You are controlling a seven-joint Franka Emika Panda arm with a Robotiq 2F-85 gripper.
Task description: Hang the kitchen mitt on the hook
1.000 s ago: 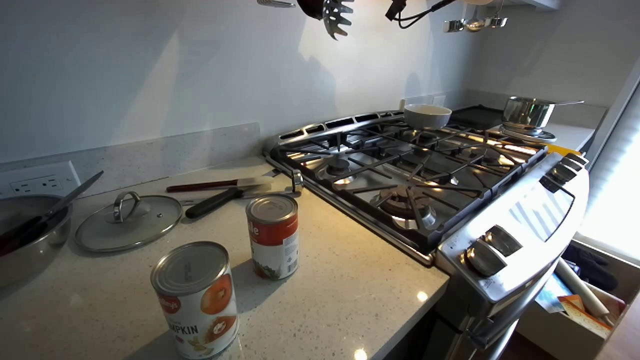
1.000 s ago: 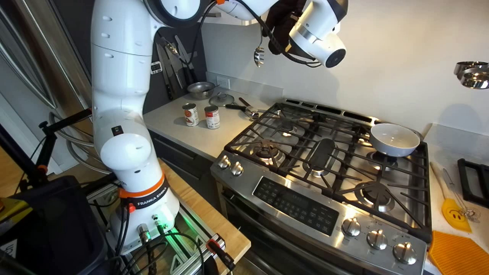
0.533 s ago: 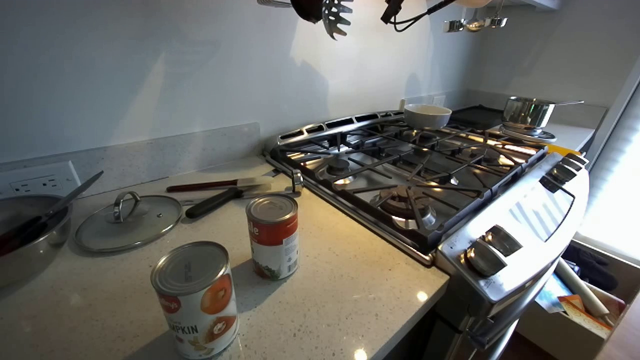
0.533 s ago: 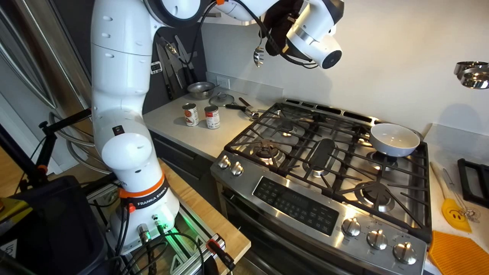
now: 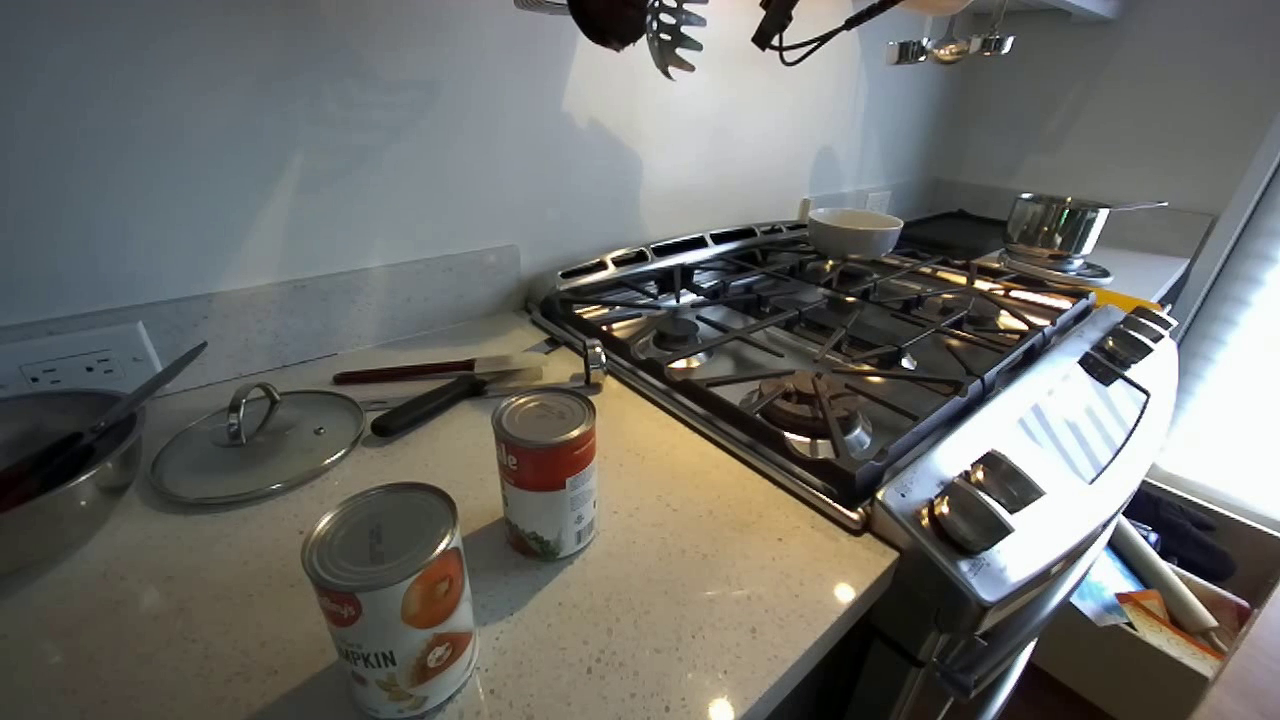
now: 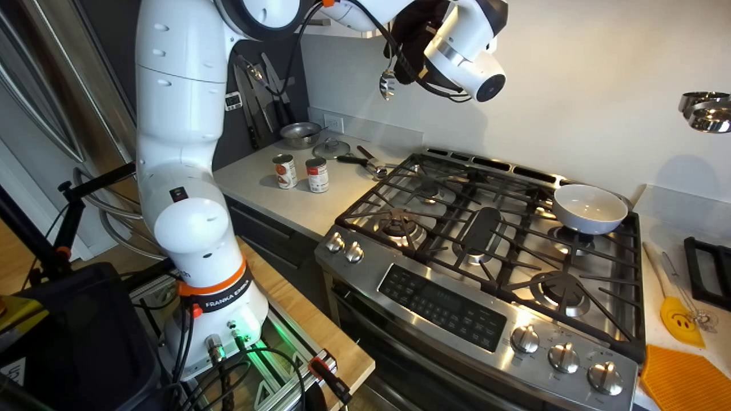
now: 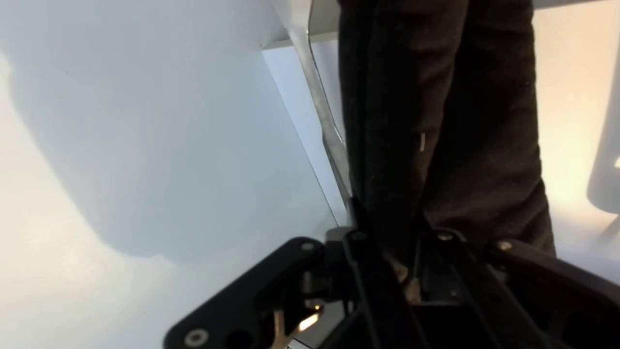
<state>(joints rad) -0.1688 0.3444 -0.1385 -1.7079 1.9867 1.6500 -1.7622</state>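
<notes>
The dark kitchen mitt (image 7: pixel 397 97) hangs in the jaws of my gripper (image 7: pixel 390 213), which is shut on it near the bottom of the wrist view. The mitt extends up and away from the fingers. In an exterior view the mitt (image 6: pixel 414 40) shows high by the back wall, partly behind the white wrist. In an exterior view only its rounded lower end (image 5: pixel 608 22) shows at the top edge, just beside a hanging pronged metal server (image 5: pixel 672 40). The fingertips are dark and partly hidden by the mitt. The hook is not visible.
The server's metal handle (image 7: pixel 317 92) runs close along the mitt's left side in the wrist view. Measuring cups (image 6: pixel 708 114) hang farther along the wall. Below are the stove grates (image 6: pixel 485 228), a white bowl (image 6: pixel 590 211) and two cans (image 5: pixel 390 600) on the counter.
The wrist and mitt have moved left along the wall in both exterior views. The mitt's end is now nearer to, and overlapping, the server's handle area. The grip has not visibly changed.
</notes>
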